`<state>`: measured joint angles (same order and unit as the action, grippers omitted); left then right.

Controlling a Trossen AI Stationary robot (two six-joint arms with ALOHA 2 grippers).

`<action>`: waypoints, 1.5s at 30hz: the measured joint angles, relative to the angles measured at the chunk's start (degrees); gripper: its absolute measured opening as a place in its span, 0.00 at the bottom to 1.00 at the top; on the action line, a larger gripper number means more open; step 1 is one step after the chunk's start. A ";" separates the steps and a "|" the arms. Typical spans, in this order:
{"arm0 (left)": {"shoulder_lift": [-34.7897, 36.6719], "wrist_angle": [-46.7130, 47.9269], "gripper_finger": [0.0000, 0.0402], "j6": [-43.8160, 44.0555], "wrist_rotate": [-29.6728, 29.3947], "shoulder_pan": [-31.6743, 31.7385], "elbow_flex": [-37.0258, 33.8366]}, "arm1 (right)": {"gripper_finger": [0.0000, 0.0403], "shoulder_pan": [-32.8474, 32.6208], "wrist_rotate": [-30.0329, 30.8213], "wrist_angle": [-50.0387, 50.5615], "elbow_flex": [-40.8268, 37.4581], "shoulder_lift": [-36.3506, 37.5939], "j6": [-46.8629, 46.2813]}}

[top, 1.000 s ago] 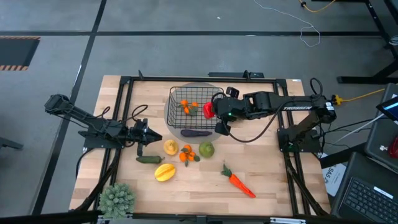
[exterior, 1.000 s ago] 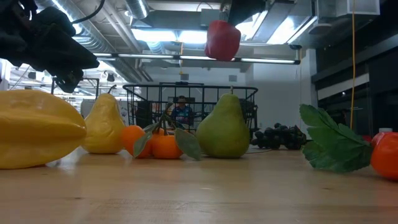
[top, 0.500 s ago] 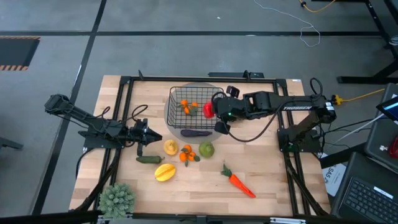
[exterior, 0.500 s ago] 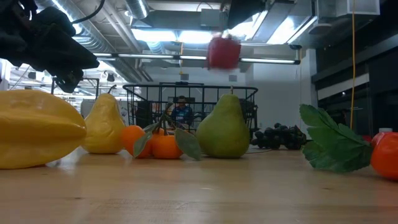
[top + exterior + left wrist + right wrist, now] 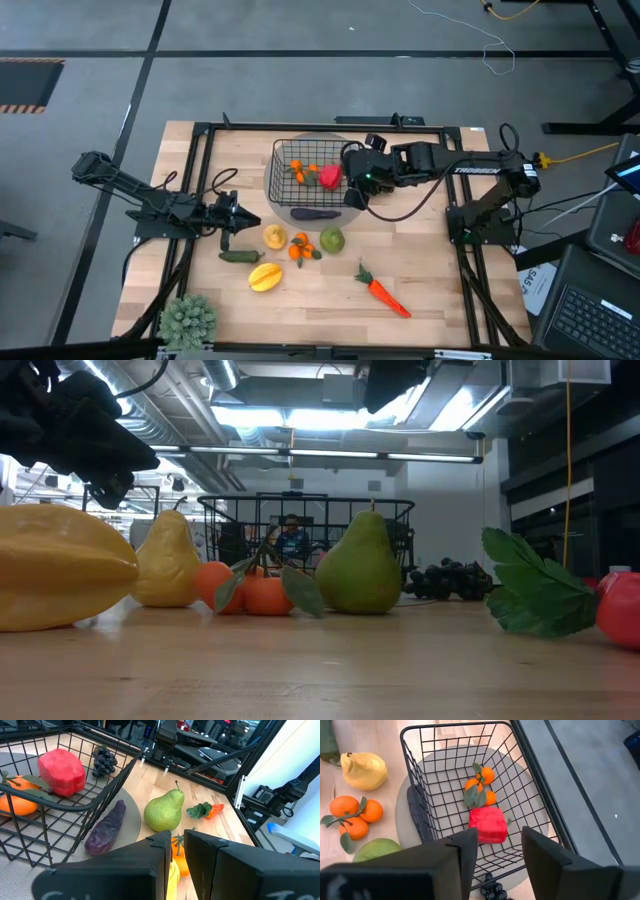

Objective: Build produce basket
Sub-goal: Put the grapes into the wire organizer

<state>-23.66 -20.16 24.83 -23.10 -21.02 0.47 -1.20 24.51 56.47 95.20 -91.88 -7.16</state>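
Red pepper (image 5: 488, 825) just dropped from right hand (image 5: 492, 851), now spread above basket (image 5: 283, 150), pepper inside w/ tangerines (image 5: 481, 784); left hand (image 5: 171, 851) idle, nearly pressed together, rest still on surface (image 5: 440, 280).

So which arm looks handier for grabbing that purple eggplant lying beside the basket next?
Probably the right. Its gripper hangs open at the basket, close to the eggplant, having no load. The left gripper sits farther off, by the cucumber and yellow pear.
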 joint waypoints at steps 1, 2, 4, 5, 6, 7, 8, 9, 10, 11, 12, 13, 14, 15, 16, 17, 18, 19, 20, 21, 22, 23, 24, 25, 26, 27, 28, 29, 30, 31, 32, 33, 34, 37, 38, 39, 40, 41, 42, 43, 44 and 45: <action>0.00 0.00 0.10 0.02 0.01 -0.02 0.00 | 0.35 0.07 0.18 0.23 0.00 0.00 0.28; 0.00 0.00 0.10 0.02 0.01 0.00 0.00 | 0.35 0.08 1.05 1.03 0.04 0.00 0.74; 0.00 0.00 0.10 0.01 -0.01 -0.02 0.00 | 0.35 0.04 4.33 4.38 0.71 -0.04 1.38; 0.00 0.00 0.10 0.02 0.01 -0.02 0.00 | 0.35 0.05 6.26 5.90 1.15 -0.04 1.29; 0.00 0.00 0.10 0.00 0.01 0.00 0.00 | 0.35 0.14 8.32 7.66 1.48 -0.04 0.99; -0.01 0.00 0.10 0.00 0.00 -0.01 0.00 | 0.35 0.25 9.97 9.69 1.69 -0.04 -0.05; 0.00 0.00 0.10 0.01 0.01 -0.02 0.00 | 0.35 0.38 10.93 12.00 1.92 -0.04 -1.40; -0.01 0.00 0.10 -0.01 -0.01 0.00 0.00 | 0.35 0.62 11.38 14.50 2.08 -0.04 -3.16; 0.00 0.00 0.10 0.01 -0.01 -0.02 0.00 | 0.35 0.93 11.64 17.08 2.15 -0.04 -5.15; 0.00 0.00 0.10 0.02 -0.01 -0.02 0.00 | 0.35 1.31 11.85 19.97 2.16 -0.04 -7.05; 0.00 0.00 0.10 0.00 0.01 -0.01 0.00 | 0.35 1.80 11.80 23.37 2.16 -0.04 -8.90; 0.00 0.00 0.10 0.02 0.00 -0.01 0.00 | 0.35 2.44 11.81 26.98 2.16 -0.04 -11.19; 0.00 0.00 0.10 -0.01 0.01 0.00 0.00 | 0.35 3.18 12.01 30.55 2.16 -0.04 -13.66; 0.00 0.00 0.10 -0.01 -0.01 0.00 0.00 | 0.35 4.00 12.99 33.64 2.16 -0.04 -16.30; 0.00 0.00 0.10 0.00 -0.01 -0.01 0.00 | 0.34 4.81 14.38 34.20 1.89 0.07 -18.48; 0.00 0.00 0.10 -0.01 0.01 0.00 0.00 | 0.34 5.65 15.66 32.77 1.00 0.80 -19.20; 0.00 0.00 0.10 0.01 0.00 -0.01 0.00 | 0.33 6.55 15.82 32.36 0.03 1.58 -19.01; 0.00 0.00 0.10 0.01 -0.01 0.00 0.00 | 0.33 7.39 15.89 32.47 -0.39 2.14 -18.49; 0.01 0.00 0.10 0.00 0.01 0.00 0.00 | 0.33 8.29 16.04 32.33 -0.74 2.78 -18.44; 0.04 0.02 0.10 0.00 0.01 0.00 0.00 | 0.33 9.36 16.29 32.93 -1.29 3.18 -18.53; 0.04 0.06 0.10 0.02 0.01 -0.02 0.00 | 0.33 10.47 16.62 33.25 -2.05 3.66 -18.89; 0.04 0.07 0.10 0.01 0.01 0.00 0.00 | 0.33 11.70 16.80 32.94 -2.89 4.05 -19.39; 0.04 0.16 0.10 0.01 0.01 -0.02 0.00 | 0.33 12.88 16.94 32.63 -3.85 4.51 -19.58; 0.04 0.17 0.10 0.00 0.01 -0.01 0.00 | 0.33 14.19 16.52 32.75 -4.95 5.11 -19.59; 0.04 0.17 0.10 0.02 0.02 -0.01 0.00 | 0.33 15.34 15.69 32.78 -6.11 5.67 -19.61; 0.04 0.17 0.10 0.02 0.01 -0.02 0.00 | 0.33 16.41 14.45 32.32 -7.28 6.05 -19.63; 0.04 0.17 0.10 -0.01 0.01 0.00 0.00 | 0.33 17.53 12.38 31.23 -8.67 6.38 -19.63; 0.04 0.17 0.10 -0.01 0.01 -0.02 0.00 | 0.33 18.70 9.97 29.88 -10.20 6.43 -19.54; 0.04 0.17 0.10 0.00 0.01 -0.02 0.00 | 0.33 19.62 6.98 28.06 -11.82 6.42 -19.33; 0.04 0.17 0.10 0.02 0.01 0.00 0.00 | 0.33 20.58 3.53 25.92 -13.42 6.40 -18.44; 0.04 0.17 0.10 -0.01 0.01 -0.02 0.00 | 0.33 21.48 0.24 23.63 -15.16 6.40 -16.81; 0.04 0.17 0.10 0.01 0.01 -0.01 0.00 | 0.33 22.08 -2.88 20.60 -17.25 6.43 -14.23; 0.04 0.17 0.10 0.00 0.01 -0.01 0.00 | 0.33 22.54 -5.80 16.79 -19.54 6.43 -11.00; 0.04 0.17 0.10 -0.01 0.01 -0.02 0.00 | 0.33 23.27 -13.83 5.13 -26.55 6.36 -0.36; 0.04 0.17 0.10 0.00 0.01 -0.01 0.00 | 0.33 23.38 -16.24 1.63 -28.76 6.36 3.29; 0.04 0.17 0.10 0.00 0.01 0.00 0.00 | 0.33 23.44 -18.56 -1.63 -31.01 6.36 6.52; 0.04 0.17 0.10 0.02 0.01 -0.02 0.00 | 0.33 23.48 -20.01 -4.32 -33.14 6.36 9.19; 0.04 0.17 0.10 0.01 0.01 -0.01 0.00 | 0.33 23.49 -21.06 -6.66 -35.11 6.36 11.53; 0.04 0.17 0.10 0.01 0.01 -0.01 0.00 | 0.33 23.49 -21.79 -8.72 -36.74 6.36 13.34; 0.04 0.17 0.10 -0.01 0.01 -0.01 0.00 | 0.33 23.49 -21.90 -10.63 -38.20 6.36 14.34; 0.04 0.17 0.10 -0.01 0.01 0.00 0.00 | 0.33 23.49 -21.86 -12.33 -39.55 6.36 15.01; 0.04 0.17 0.10 -0.06 0.01 -0.01 0.00 | 0.33 23.49 -21.68 -13.91 -40.75 6.36 15.45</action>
<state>-23.62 -19.99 24.77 -23.09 -21.02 0.47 22.28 2.83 42.56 54.45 -85.52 8.29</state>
